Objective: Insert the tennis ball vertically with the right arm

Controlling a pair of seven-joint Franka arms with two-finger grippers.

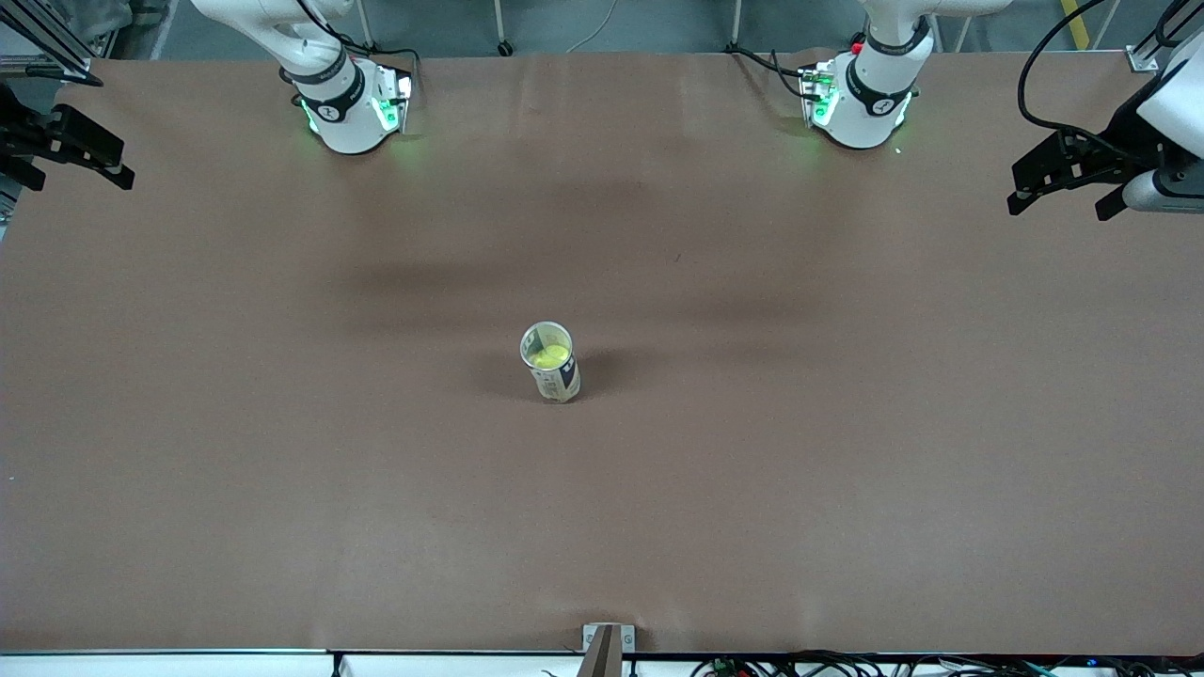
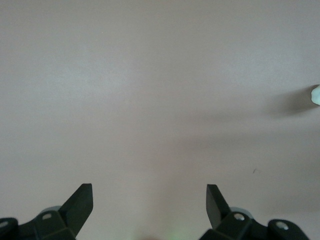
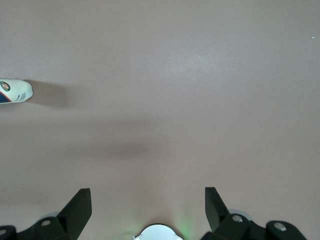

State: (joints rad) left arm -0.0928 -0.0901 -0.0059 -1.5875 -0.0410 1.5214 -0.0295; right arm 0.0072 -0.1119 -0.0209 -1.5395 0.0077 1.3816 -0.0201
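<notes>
I see the ball (image 1: 550, 356) sitting down inside the can (image 1: 551, 365), its yellow-green top showing through the open mouth. The can stands upright near the middle of the bench (image 1: 282, 470), with a blue and white label on its side. In the right wrist view the can (image 3: 14, 91) pokes in at the frame's edge, casting a soft shadow on the brown surface; in the left wrist view only a pale sliver of it (image 2: 316, 94) shows.

My right tool (image 3: 148, 206) hangs over the right arm's end of the bench, well apart from the can, its fingers spread wide with nothing between them. In the front view it (image 1: 56, 150) shows as a dark shape at the edge of the frame. My left tool (image 2: 149, 202) hangs over the left arm's end, also spread wide and holding nothing; the front view catches it (image 1: 1063, 179) at the frame's edge. Both arms wait there. Green lights glow at both arm bases.
</notes>
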